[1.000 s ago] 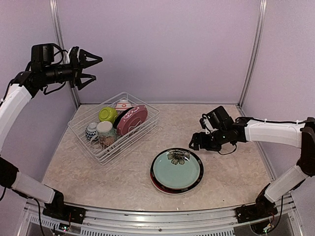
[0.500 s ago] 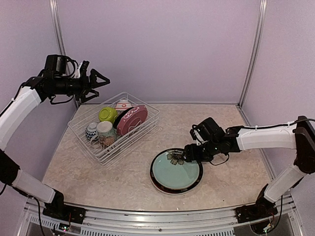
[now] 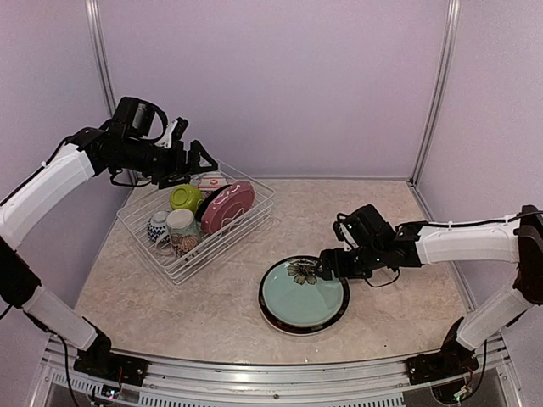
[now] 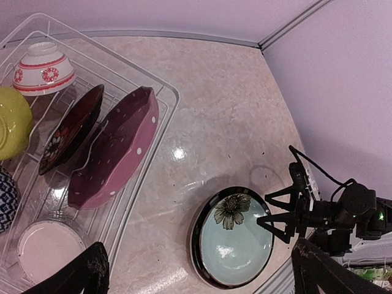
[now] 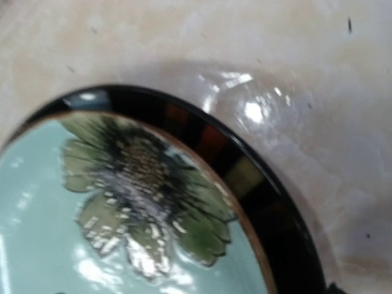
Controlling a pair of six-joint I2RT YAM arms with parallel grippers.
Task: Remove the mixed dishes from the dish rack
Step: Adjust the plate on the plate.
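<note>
Glazed ceramics sit under your spread left fingers (image 4: 86,275); your right fingers (image 3: 324,268) gape, empty, at the plates already out.
Your left fingers are released wide above the dish rack (image 4: 165,92), touching nothing. Just below them the pink dotted plate (image 4: 116,150) stands on edge and leaning, with a dark floral plate (image 4: 70,131) beside it. Judge it stiff, slick, chip-prone and fairly heavy: pinch the upper rim, one finger on each face, and lift it straight out of the wires. Further in sit the red-white bowl (image 4: 43,67), the lime green bowl (image 4: 12,122), the blue-white bowl (image 4: 3,199) and a cream mug (image 4: 46,245), all rounded and best taken by a wall. Out on the marbled surface (image 4: 220,110), a pale green flower plate (image 4: 236,245) lies flat and shiny in a black-rimmed striped plate (image 5: 245,177), beside your right fingers.
</note>
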